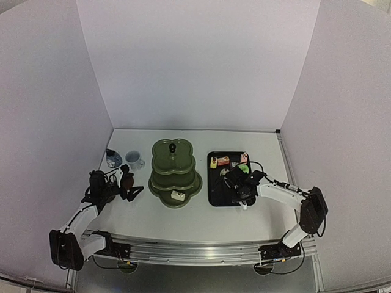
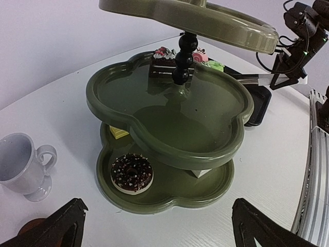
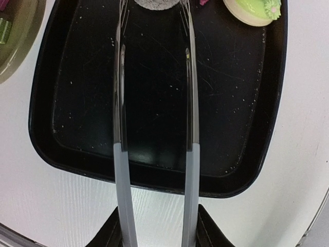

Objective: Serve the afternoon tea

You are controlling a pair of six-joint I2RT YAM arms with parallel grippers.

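Metal tongs [image 3: 121,170], gripped in the right fingers [image 3: 208,236], straddle a grey cake [image 3: 157,4] on the black tray [image 3: 247,154] right of the green stand [image 1: 183,162]; next probably comes a squeeze and lift, while left fingers [image 2: 56,229] gape empty.

White table [image 1: 183,221] enclosed by three plain white walls [image 1: 195,61].

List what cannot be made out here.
Right wrist view: the grey round cake between the metal tongs is cut off by the top edge.
Left wrist view: the white cake on the bottom tier of the olive-green flower-shaped stand is mostly hidden by the middle tier.
Top view: the small colourful cakes on the black rectangular tray are too small to identify.
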